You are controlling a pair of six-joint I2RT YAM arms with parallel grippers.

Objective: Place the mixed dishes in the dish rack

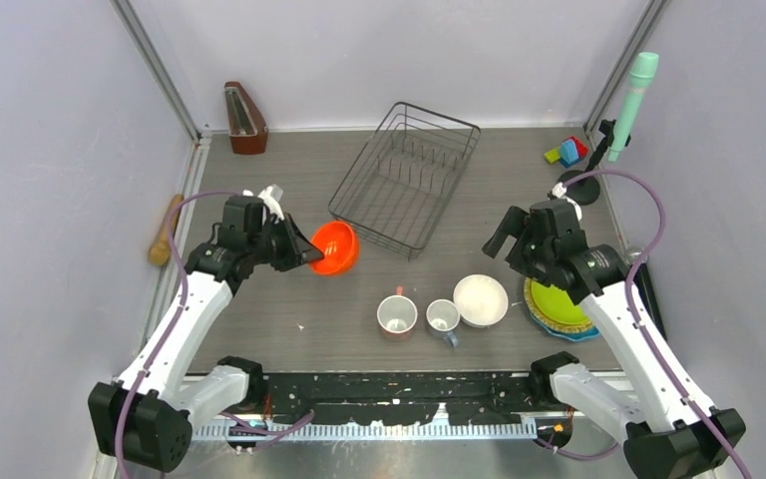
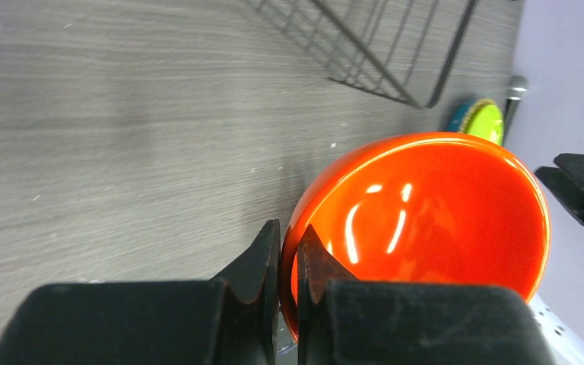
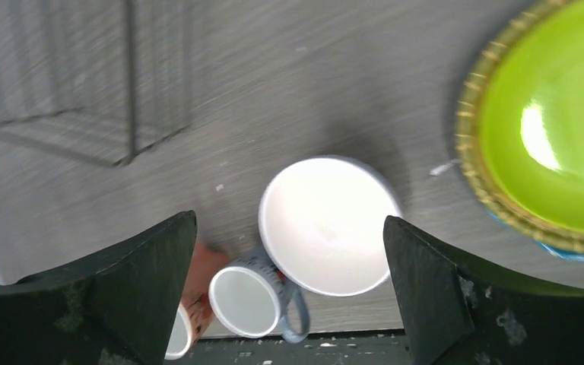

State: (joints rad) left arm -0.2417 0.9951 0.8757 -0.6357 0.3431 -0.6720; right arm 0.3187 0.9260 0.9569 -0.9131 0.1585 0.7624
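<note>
The left gripper [image 1: 307, 251] is clamping the near rim of the orange bowl [image 1: 336, 247], one finger inside the wall and one outside. It is holding the bowl tipped on edge over the left half of the table [image 1: 299, 339], just beside the near left corner of the dish rack [image 1: 406, 176], which is sitting at the far edge. The bowl is appearing glossy, rigid and probably light. So smooth a surface is likely slippery, so a thin rim pinch is risking rotation and a deeper bite on the wall is seeming safer. The right gripper [image 3: 289, 219] is hanging above the white bowl [image 3: 327, 224], fingers spread wide, holding nothing.
</note>
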